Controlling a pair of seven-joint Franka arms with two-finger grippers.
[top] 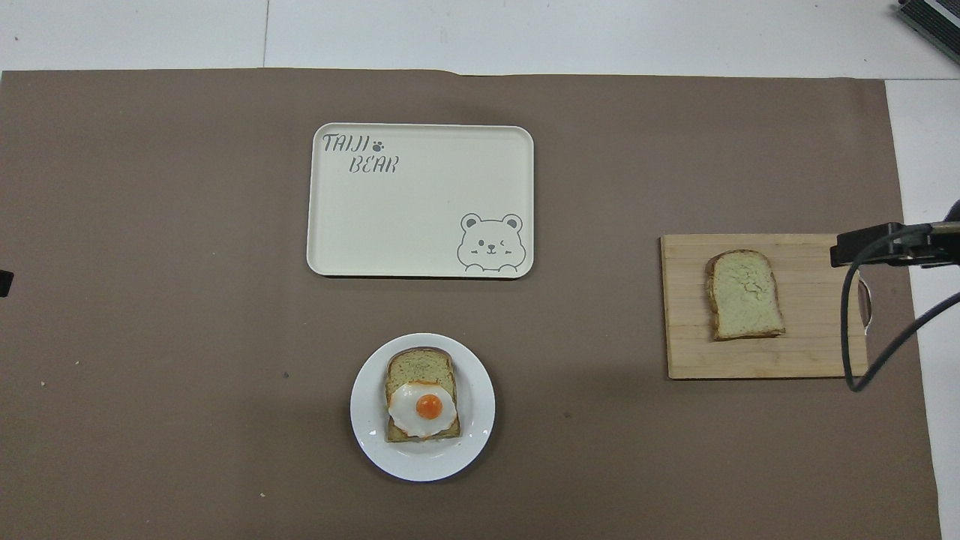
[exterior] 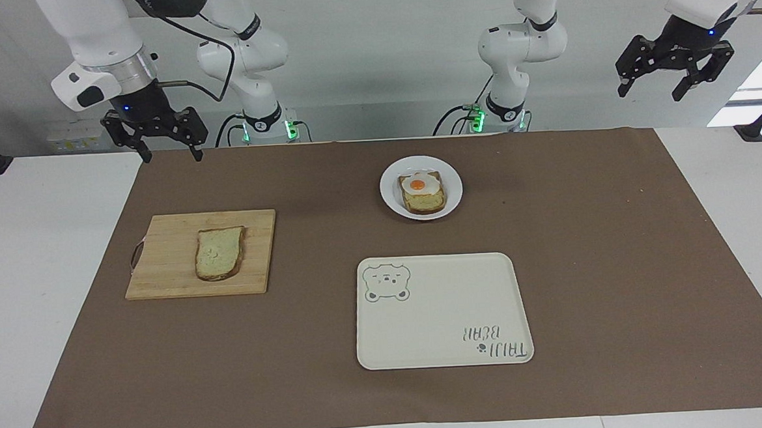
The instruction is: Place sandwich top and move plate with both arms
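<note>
The sandwich top (exterior: 219, 252), a plain bread slice, lies flat on a wooden cutting board (exterior: 168, 264) toward the right arm's end of the table; it also shows in the overhead view (top: 745, 295). The white plate (exterior: 453, 196) holds a bread slice with a fried egg (exterior: 423, 192), also seen from overhead (top: 422, 405). My right gripper (exterior: 173, 156) is open and empty, raised over the board's handle end. My left gripper (exterior: 650, 94) is open and empty, raised high over the left arm's end of the table.
A cream tray with a bear drawing (exterior: 451, 308) lies on the brown mat (exterior: 618, 260), farther from the robots than the plate. The cutting board (top: 810, 352) has a handle at its outer end. A black cable (top: 851, 330) hangs from the right hand.
</note>
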